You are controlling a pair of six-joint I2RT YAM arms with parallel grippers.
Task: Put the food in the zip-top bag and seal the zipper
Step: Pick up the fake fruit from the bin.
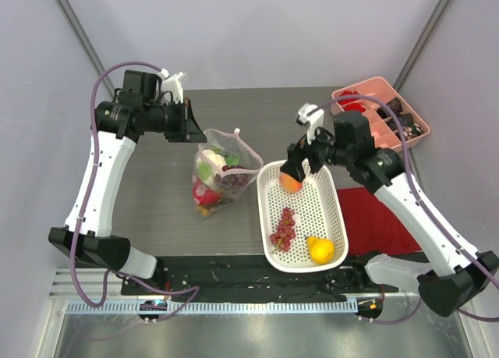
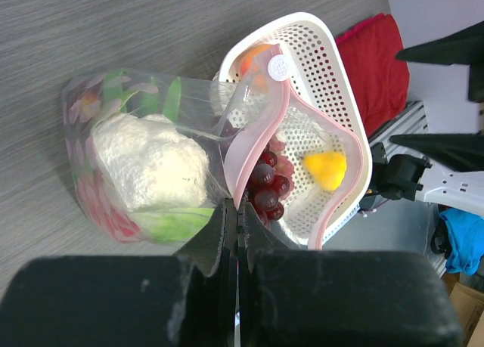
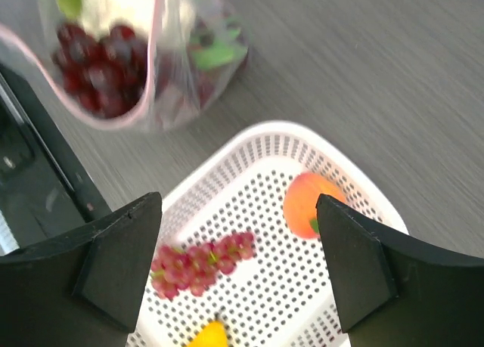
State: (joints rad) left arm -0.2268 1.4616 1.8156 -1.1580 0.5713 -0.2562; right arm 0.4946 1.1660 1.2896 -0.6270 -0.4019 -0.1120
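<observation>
Mid-loading: left hand (image 2: 236,211) pinches the zip-top bag (image 2: 140,162) by its rim. Right hand (image 3: 238,237), spread, hangs above the orange (image 3: 308,205), centre-right. Next, likely drop and clamp.

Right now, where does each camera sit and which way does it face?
Top external: above, behind the arms, facing down at the table; both arms show, left gripper at the zip-top bag, right gripper over the white basket.
Left wrist: on the left arm, facing the bag's mouth past its shut fingers.
Right wrist: on the right arm, facing down between its open fingers at the orange.
All three share bag and basket.
</observation>
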